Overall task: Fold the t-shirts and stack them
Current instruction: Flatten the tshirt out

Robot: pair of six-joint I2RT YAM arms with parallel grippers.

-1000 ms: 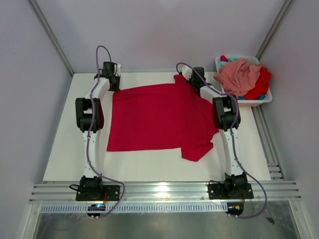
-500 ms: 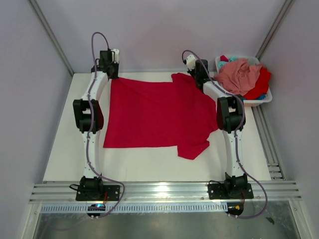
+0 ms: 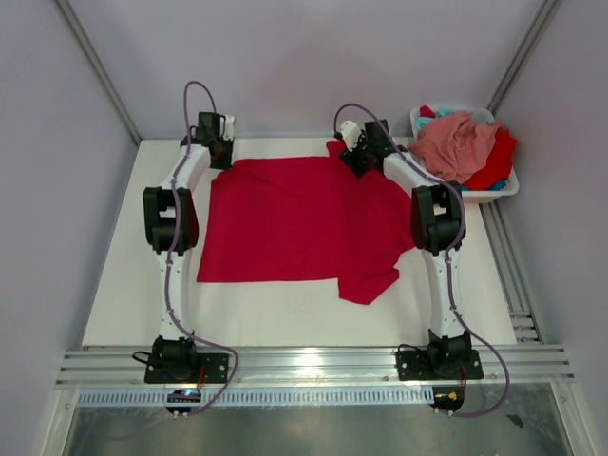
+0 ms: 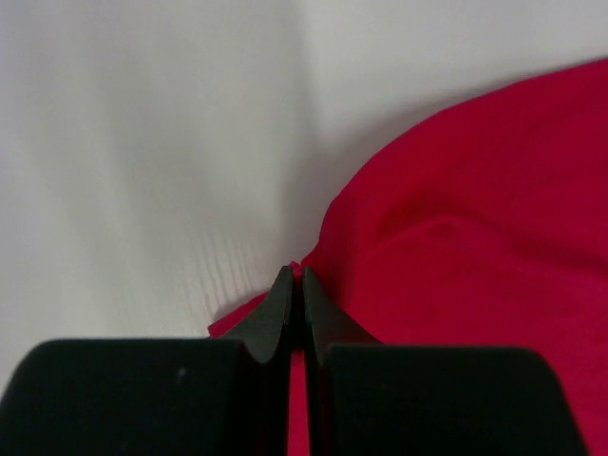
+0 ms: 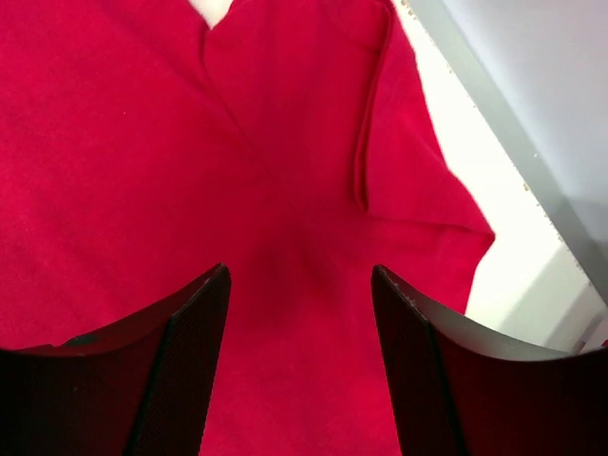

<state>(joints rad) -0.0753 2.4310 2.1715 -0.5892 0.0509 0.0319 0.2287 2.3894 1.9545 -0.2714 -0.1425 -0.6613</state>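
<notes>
The red t-shirt (image 3: 294, 223) lies spread wide on the white table, one sleeve pointing toward the near right. At its far left corner my left gripper (image 3: 220, 152) is shut, with a pinch of red cloth (image 4: 456, 266) between its fingertips (image 4: 285, 285). My right gripper (image 3: 353, 161) hovers open over the shirt's far right part, by the sleeve seam (image 5: 366, 133), and nothing sits between its fingers (image 5: 204, 294). The salmon pink t-shirt (image 3: 456, 142) lies piled with another red one (image 3: 496, 161) and a bit of teal (image 3: 445, 111) at the far right.
A white plastic basket (image 3: 494, 195) at the far right corner holds the other shirts. Bare table (image 3: 285, 318) runs along the near side of the red shirt. A metal rail (image 3: 508, 256) borders the table on the right, and walls close in behind.
My right gripper has opened and let go of the shirt's far right edge, shifting a little left. The left gripper stays shut on its corner, and the far edge has settled onto the table.
</notes>
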